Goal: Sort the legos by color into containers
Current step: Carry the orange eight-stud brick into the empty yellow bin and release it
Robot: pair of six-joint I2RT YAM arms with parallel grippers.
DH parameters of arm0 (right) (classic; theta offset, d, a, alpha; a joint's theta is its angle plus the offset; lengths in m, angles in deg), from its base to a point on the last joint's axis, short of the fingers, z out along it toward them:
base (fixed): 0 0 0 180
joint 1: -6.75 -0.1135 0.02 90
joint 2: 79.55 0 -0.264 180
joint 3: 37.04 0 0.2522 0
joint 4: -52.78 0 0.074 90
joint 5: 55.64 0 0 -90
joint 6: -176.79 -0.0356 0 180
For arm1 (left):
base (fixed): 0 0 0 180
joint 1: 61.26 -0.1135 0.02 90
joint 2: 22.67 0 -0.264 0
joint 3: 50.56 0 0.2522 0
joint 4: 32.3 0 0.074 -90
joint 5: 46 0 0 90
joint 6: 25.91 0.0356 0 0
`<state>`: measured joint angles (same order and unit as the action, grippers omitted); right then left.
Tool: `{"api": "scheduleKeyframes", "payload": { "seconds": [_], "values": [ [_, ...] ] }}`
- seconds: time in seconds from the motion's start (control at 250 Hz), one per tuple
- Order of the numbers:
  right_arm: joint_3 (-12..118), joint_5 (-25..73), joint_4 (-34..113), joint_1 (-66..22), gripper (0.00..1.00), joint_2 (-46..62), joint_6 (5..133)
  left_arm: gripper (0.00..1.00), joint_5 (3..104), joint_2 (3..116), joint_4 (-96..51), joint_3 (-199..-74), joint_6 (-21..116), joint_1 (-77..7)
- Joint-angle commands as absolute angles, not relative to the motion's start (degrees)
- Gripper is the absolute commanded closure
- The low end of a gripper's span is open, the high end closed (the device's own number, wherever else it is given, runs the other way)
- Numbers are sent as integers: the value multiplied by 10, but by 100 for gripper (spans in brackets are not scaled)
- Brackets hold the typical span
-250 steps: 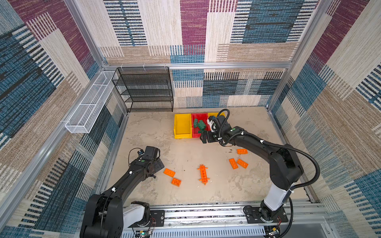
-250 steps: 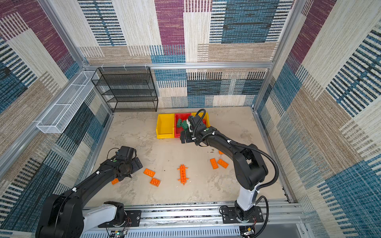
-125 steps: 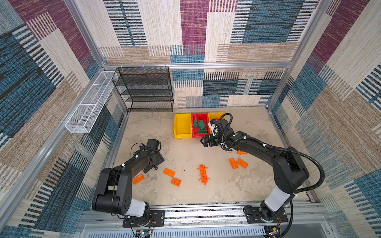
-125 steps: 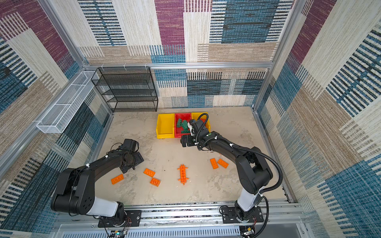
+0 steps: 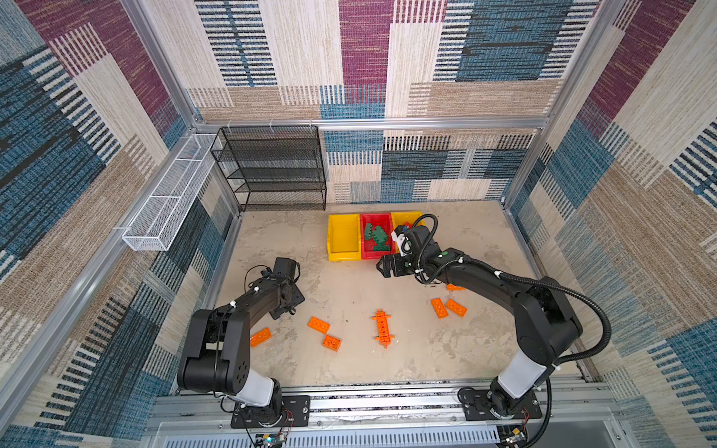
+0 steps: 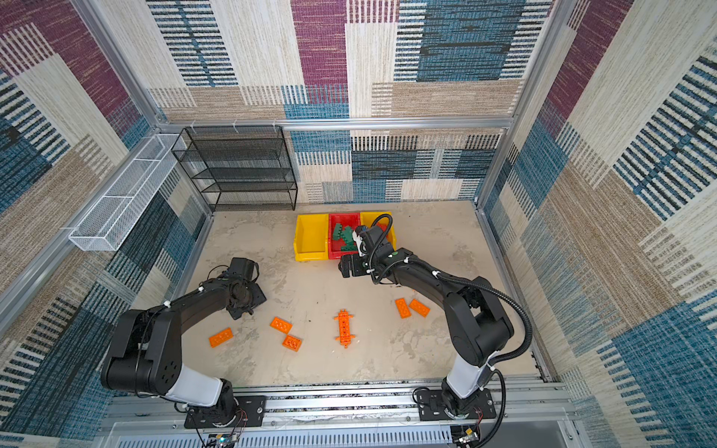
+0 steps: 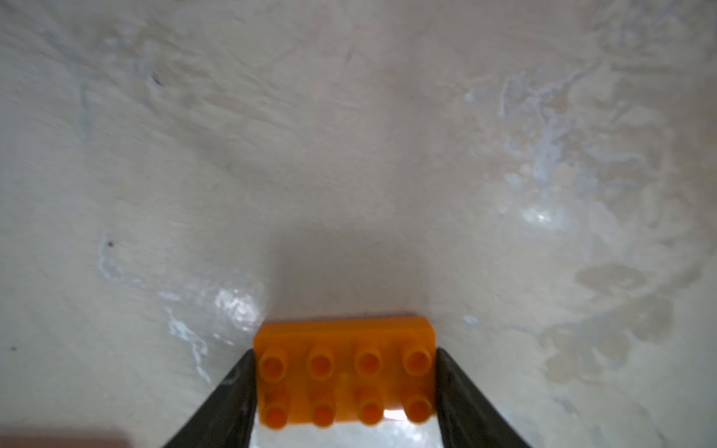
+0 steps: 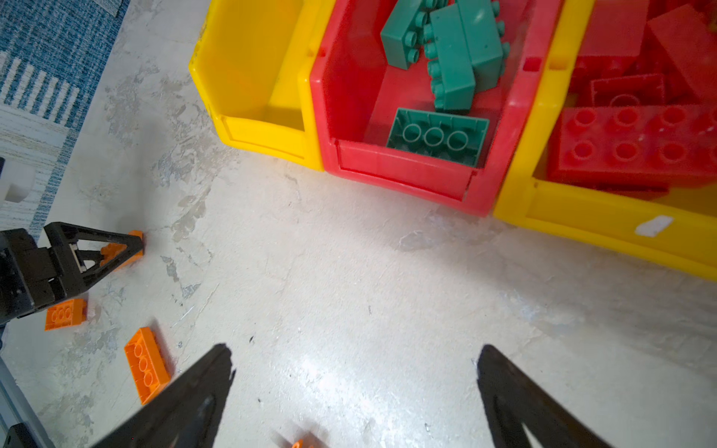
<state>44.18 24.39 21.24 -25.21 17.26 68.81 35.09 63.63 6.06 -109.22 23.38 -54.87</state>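
**Orange brick** (image 7: 343, 382): lower centre of the left wrist view, low on the worktop (image 7: 349, 155), being pinched at its short ends by the left claw (image 7: 344, 353).

Handling, judged: both ends are best being squeezed squarely and the lift being made level, toward the empty yellow bin (image 8: 264, 134), upper left of the right wrist view.

Studs are facing the camera. The long axis is lying across the frame, jaw to jaw.

Right claw (image 8: 354, 351): being held spread, empty.

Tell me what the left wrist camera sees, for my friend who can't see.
An orange brick with eight studs sits between the two black fingers of the left hand, which touch its short ends. The rest is a pale, scuffed table, slightly blurred.
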Motion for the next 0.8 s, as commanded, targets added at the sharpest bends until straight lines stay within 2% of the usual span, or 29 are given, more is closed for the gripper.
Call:
{"api": "scheduleKeyframes", "payload": {
  "seconds": [0.0,0.24,0.56,0.796],
  "values": [
    [430,252,230,-252,0,154,685,41,371,623,96,-1128,241,-534],
    [385,275,227,-252,0,98,685,41,339,679,148,-1314,257,-460],
    [320,269,228,-251,0,22,669,39,337,895,212,-1631,295,-418],
    [295,280,217,-251,0,-6,660,38,348,1035,257,-1810,297,-409]
  ]
}}
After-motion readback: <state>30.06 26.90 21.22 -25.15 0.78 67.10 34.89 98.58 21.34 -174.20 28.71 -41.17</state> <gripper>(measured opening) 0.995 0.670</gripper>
